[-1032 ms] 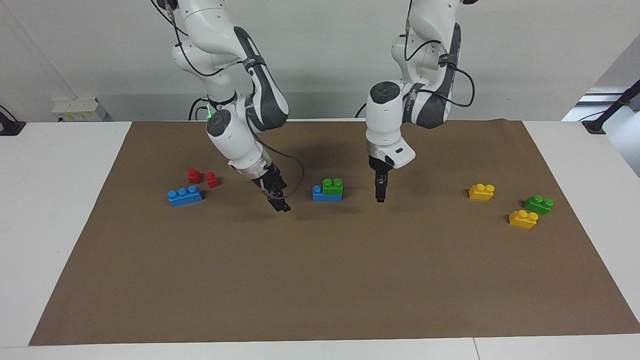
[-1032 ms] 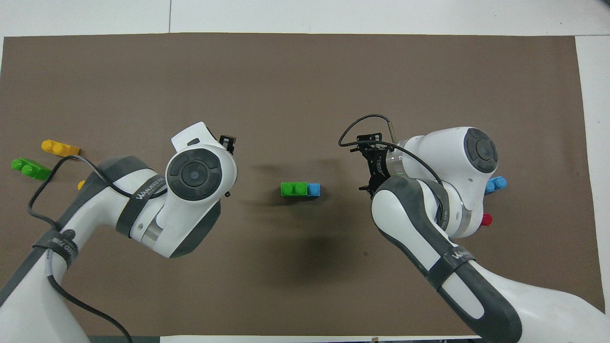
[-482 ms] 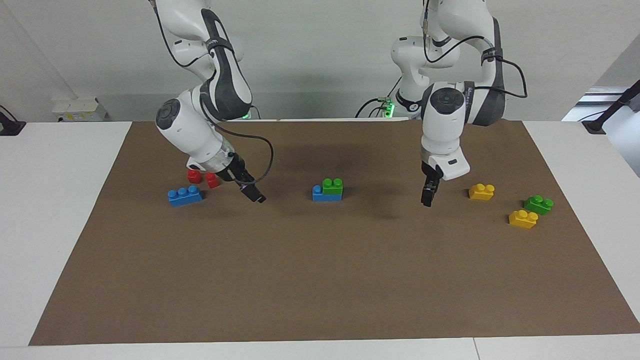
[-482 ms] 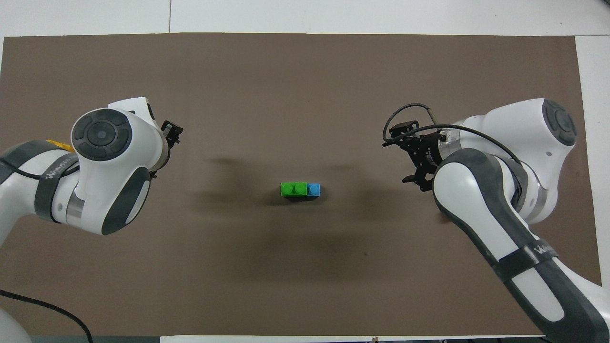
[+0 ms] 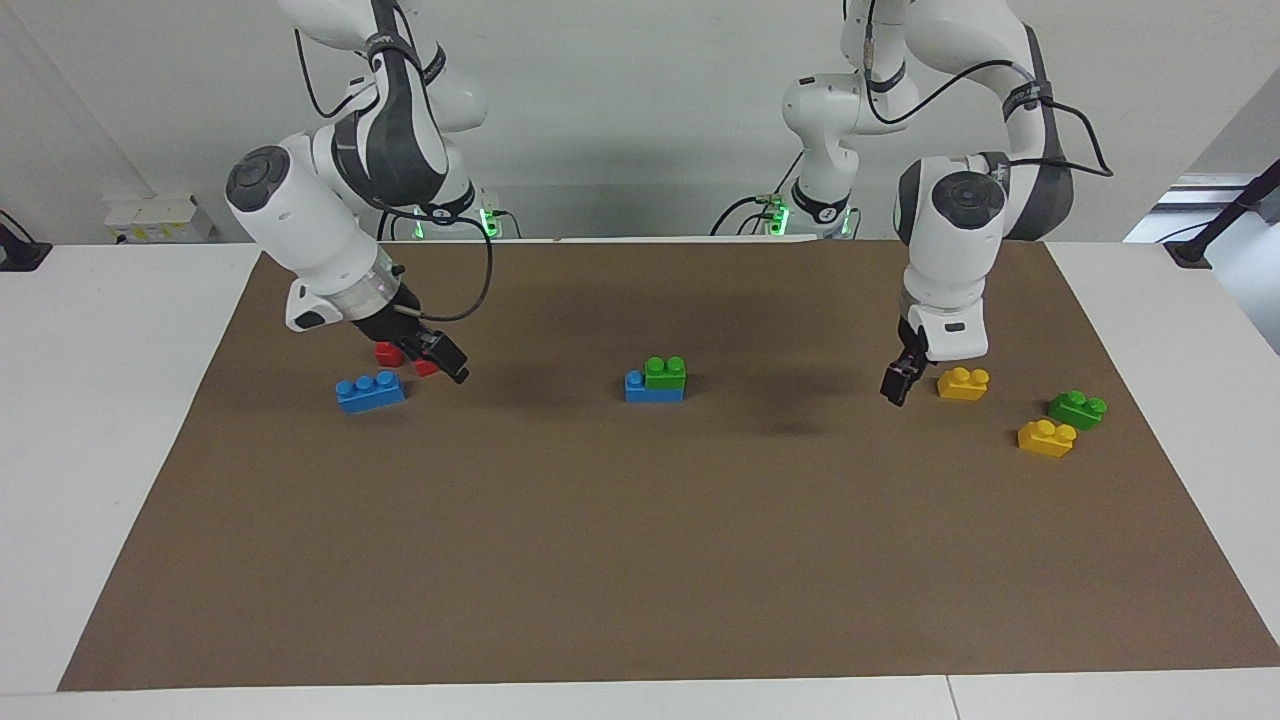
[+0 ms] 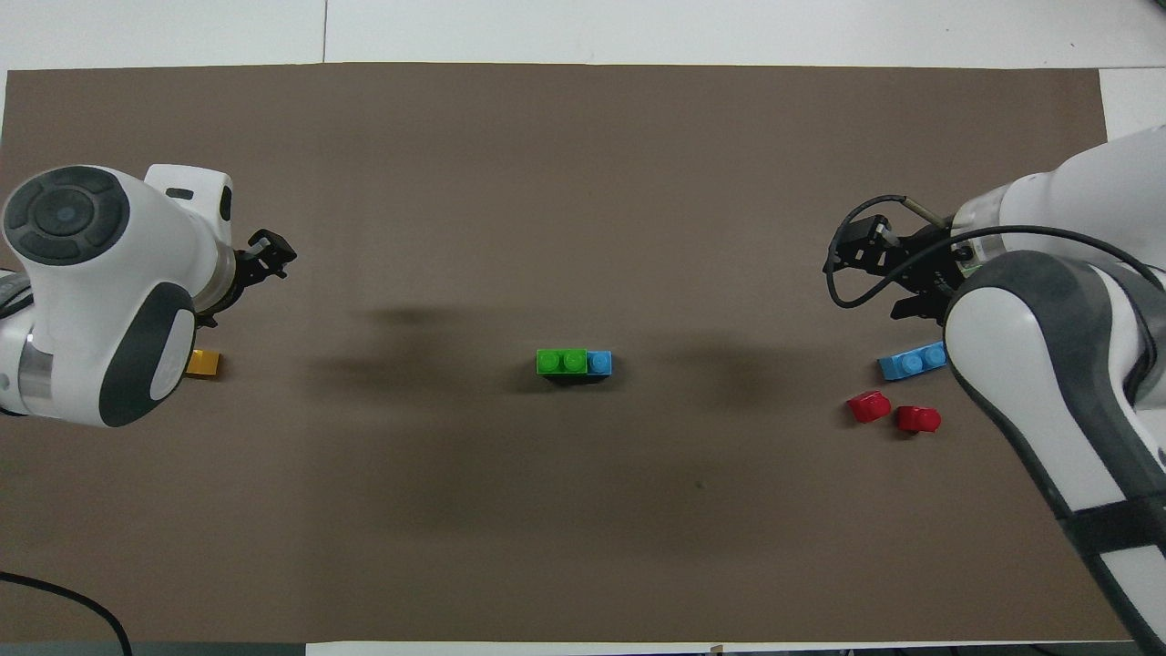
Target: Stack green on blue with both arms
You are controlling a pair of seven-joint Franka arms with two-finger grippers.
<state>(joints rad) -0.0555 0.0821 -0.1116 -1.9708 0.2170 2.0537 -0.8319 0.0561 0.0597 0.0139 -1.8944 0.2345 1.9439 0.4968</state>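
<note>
Facing view: right gripper (image 5: 447, 362), jaws spread and empty, over the red pieces (image 5: 388, 352) beside a spare blue brick (image 5: 370, 391). Mid-mat, studded green brick (image 5: 665, 373) sits on blue brick (image 5: 654, 387). Left gripper (image 5: 895, 384), spread, beside yellow bricks (image 5: 963, 383). The overhead view hides the second green brick (image 5: 1077, 409).

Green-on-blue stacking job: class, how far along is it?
Done: a green brick sits on a blue brick mid-mat. In hand: nothing; the left gripper and right gripper are open, away from the stack. Left: seemingly nothing.
</note>
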